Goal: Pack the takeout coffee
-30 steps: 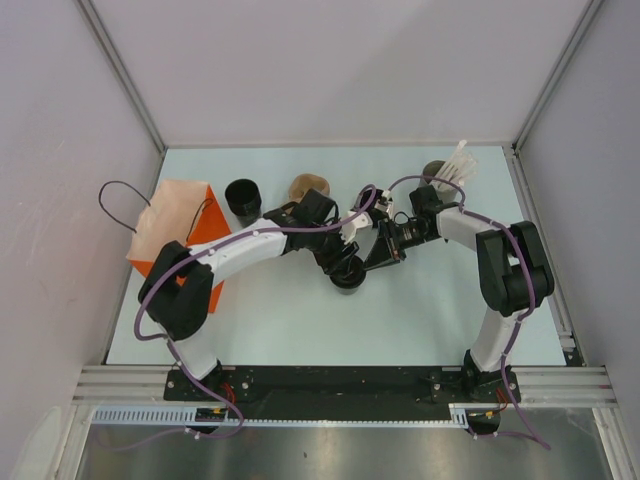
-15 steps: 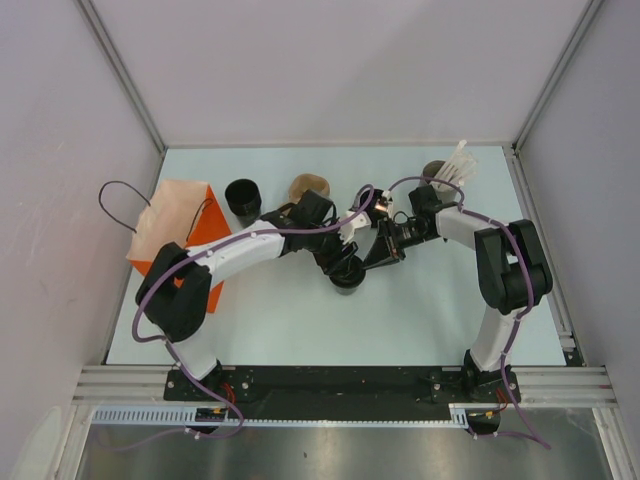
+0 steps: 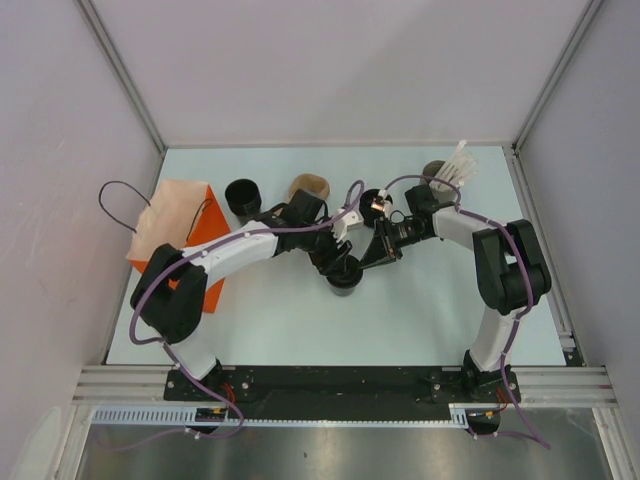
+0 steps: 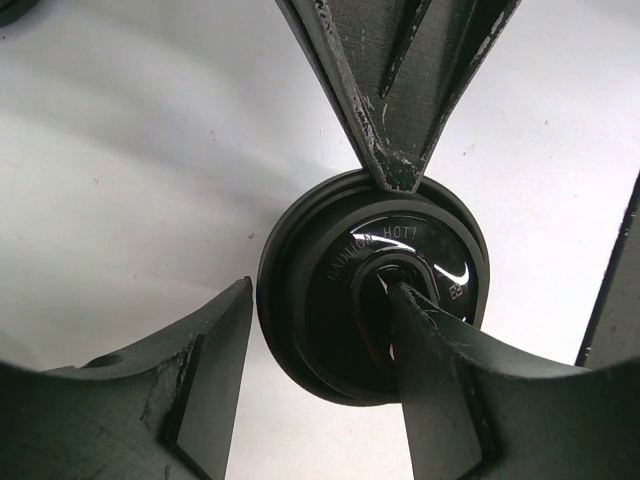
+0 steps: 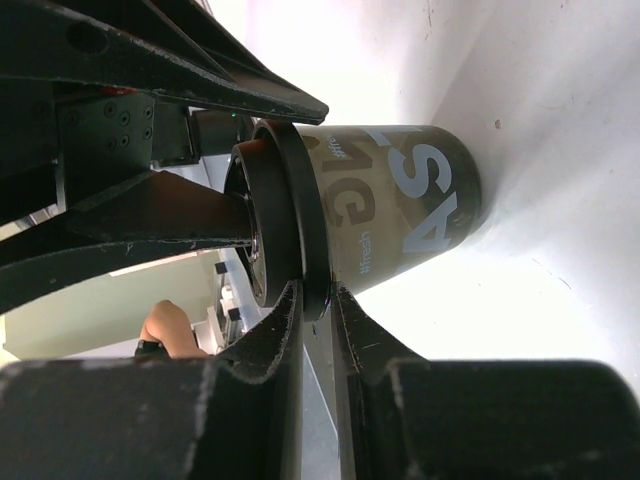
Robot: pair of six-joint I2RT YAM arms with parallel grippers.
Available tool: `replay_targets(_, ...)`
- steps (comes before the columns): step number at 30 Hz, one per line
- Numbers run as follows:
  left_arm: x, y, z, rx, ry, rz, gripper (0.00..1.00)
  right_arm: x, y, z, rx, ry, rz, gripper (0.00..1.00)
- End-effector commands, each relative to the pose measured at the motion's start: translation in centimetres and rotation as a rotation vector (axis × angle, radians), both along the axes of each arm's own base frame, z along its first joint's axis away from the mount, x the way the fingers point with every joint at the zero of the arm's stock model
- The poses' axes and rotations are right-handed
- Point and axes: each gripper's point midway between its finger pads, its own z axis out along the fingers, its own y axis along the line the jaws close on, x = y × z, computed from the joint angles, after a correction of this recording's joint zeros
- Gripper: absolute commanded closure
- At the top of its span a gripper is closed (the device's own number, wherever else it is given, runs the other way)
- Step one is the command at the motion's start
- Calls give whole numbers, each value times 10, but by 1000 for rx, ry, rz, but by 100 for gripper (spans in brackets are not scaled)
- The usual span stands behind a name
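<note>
Coffee cup [image 3: 345, 277] stands mid table [image 3: 450, 310], well apart from the orange bag [image 3: 170, 225]. Right gripper [image 5: 315, 300] pinches its lid [image 4: 320, 270] rim, seemingly to steady it; left gripper [image 4: 318, 305] hangs over the lid, jaws wide, one finger across the top.

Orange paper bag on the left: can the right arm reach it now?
Probably not. The orange paper bag sits at the far left, the left arm stretches across between, and the right arm has its jaws pinching the rim of the small black lidded cup.
</note>
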Motion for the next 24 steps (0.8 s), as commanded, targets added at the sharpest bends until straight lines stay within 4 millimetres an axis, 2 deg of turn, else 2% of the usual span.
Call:
replay_targets(1,-7,2,22,-92,18,-20,38,17,-32,-76,-332,-106,-61,86)
replay_targets(14,7,5,44,-165,-67,58,38,14,-30,-80,-374,-138,-40,87)
replay_targets(20,13,8,50,-173,-113,96,38,13,-27,-81,-389,-151,-29,87)
replay_targets(24,11,9,48,-169,-105,91,37,13,-24,-73,-356,-158,-28,87)
